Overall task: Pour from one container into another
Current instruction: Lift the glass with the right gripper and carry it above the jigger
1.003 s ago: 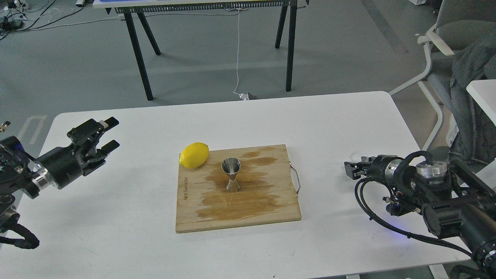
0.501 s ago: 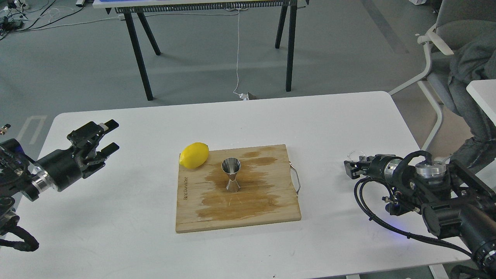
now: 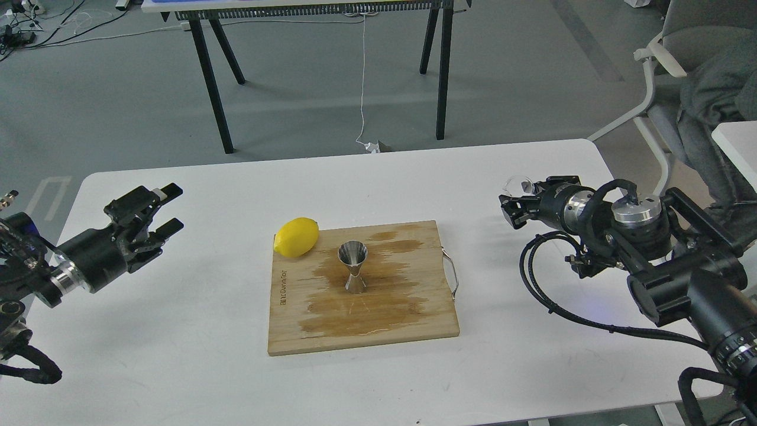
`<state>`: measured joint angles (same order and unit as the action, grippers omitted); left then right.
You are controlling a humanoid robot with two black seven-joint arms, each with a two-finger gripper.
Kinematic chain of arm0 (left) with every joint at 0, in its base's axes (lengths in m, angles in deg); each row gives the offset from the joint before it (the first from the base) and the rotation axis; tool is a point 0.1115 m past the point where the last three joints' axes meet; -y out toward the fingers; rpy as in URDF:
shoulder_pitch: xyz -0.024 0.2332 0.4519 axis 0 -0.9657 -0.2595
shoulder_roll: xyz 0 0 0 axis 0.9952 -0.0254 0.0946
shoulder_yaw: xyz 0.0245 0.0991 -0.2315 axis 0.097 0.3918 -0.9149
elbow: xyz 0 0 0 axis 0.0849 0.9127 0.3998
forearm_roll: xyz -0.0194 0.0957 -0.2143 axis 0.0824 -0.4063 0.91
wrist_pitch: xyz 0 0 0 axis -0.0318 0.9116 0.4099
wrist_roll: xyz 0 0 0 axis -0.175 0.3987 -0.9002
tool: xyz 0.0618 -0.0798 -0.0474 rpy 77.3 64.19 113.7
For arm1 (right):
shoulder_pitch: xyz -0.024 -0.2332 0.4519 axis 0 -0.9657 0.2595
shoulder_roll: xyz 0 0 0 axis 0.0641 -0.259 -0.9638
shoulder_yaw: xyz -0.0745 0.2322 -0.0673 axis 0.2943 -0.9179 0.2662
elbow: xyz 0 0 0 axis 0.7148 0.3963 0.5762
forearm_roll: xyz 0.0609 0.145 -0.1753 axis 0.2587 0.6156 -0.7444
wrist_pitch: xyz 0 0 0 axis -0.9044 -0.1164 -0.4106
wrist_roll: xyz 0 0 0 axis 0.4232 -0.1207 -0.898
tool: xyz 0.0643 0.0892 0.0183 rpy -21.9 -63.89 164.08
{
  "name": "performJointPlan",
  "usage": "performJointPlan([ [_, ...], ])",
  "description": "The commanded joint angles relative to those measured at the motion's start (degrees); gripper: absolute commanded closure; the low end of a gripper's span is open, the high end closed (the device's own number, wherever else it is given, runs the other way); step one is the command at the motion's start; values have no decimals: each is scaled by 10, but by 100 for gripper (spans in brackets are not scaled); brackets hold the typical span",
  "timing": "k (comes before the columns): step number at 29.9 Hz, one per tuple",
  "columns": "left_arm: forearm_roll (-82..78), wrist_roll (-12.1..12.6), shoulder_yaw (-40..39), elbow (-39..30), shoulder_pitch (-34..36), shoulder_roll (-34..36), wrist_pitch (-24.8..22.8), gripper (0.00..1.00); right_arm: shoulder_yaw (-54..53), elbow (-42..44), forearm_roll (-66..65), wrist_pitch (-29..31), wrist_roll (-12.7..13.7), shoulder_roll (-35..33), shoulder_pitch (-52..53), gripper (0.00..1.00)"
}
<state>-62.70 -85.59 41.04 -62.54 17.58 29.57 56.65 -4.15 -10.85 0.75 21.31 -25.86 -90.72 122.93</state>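
Note:
The steel jigger (image 3: 353,267) stands upright in the middle of a wet wooden cutting board (image 3: 414,331). The clear glass cup (image 3: 520,184) is faint and see-through, held above the table at the right by my right gripper (image 3: 513,207), which is shut on it. The cup is well to the right of the jigger and higher than it. My left gripper (image 3: 170,207) hovers over the table's left side, open, with nothing between its fingers.
A yellow lemon (image 3: 297,236) lies on the board's far left corner. The board has a wire handle (image 3: 452,273) on its right edge. An office chair (image 3: 662,65) and a black-legged table (image 3: 322,65) stand beyond the white table.
My right gripper has risen and moved left and farther away, carrying the glass cup up off the table. The left arm has barely shifted.

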Motion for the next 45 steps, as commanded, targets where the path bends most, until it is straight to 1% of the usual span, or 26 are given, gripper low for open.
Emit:
performJointPlan([
  [1,-1,0,1,0,0,-3,0,7,80,-16,-20,10,0,-1,71,59],
  [7,-1,0,1,3,0,-5,0,7,215,-67,-82,20,1,0,154,59],
  [13,-1,0,1,10,0,-5,0,7,297,-134,-149,24,-2,-1,188,59],
  [22,-1,0,1,10,0,-9,0,7,415,-194,-256,39,-6,-11,236,59],
  [28,-1,0,1,10,0,-9,0,7,440,-194,-265,93,-13,-9,248,60],
  [32,-1,0,1,10,0,-8,0,7,465,-194,-323,125,-13,-5,247,60],
  [39,-1,0,0,10,0,-9,0,7,517,-194,-441,137,-16,10,236,61],
  [45,-1,0,0,10,-1,-10,0,7,520,-194,-460,137,-48,11,234,61],
])
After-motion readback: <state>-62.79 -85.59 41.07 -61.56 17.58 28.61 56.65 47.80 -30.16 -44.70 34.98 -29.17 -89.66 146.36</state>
